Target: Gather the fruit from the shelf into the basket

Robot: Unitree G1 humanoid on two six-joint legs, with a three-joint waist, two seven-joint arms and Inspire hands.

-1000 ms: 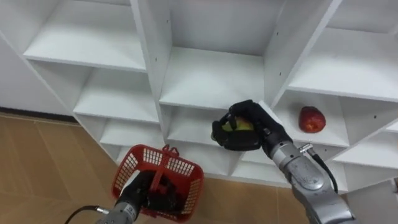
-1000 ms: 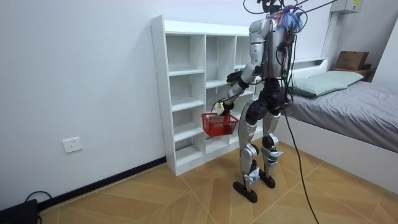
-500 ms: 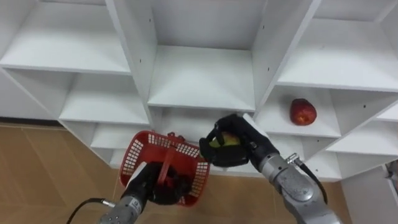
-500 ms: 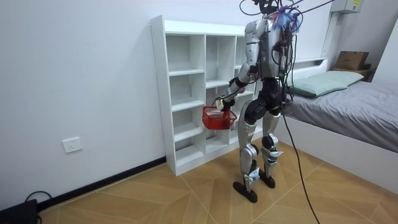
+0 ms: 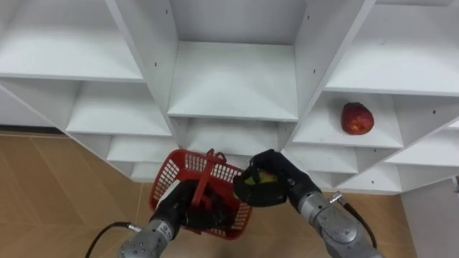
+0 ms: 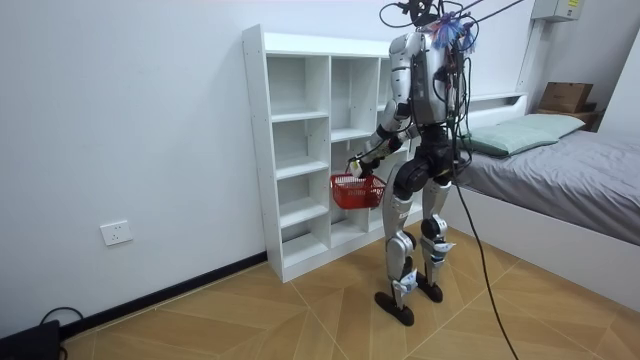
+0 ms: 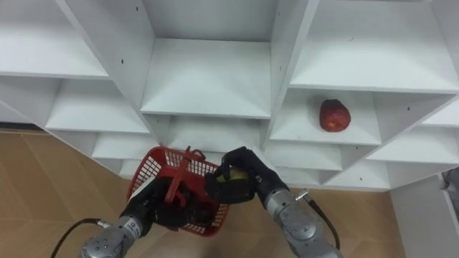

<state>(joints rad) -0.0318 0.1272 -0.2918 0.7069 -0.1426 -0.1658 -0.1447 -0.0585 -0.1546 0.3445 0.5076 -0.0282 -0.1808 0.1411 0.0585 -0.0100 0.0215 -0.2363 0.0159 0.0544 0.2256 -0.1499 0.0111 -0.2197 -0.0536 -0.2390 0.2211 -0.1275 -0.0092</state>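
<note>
You've got your right hand (image 5: 281,179) curled tight round a yellow-green fruit (image 5: 261,178) just over the right rim of the red basket (image 5: 166,176), your left hand (image 5: 185,209) is wrapped round its handle, and a red apple (image 5: 356,118) sits on the white shelf (image 5: 320,133) farther right.
</note>
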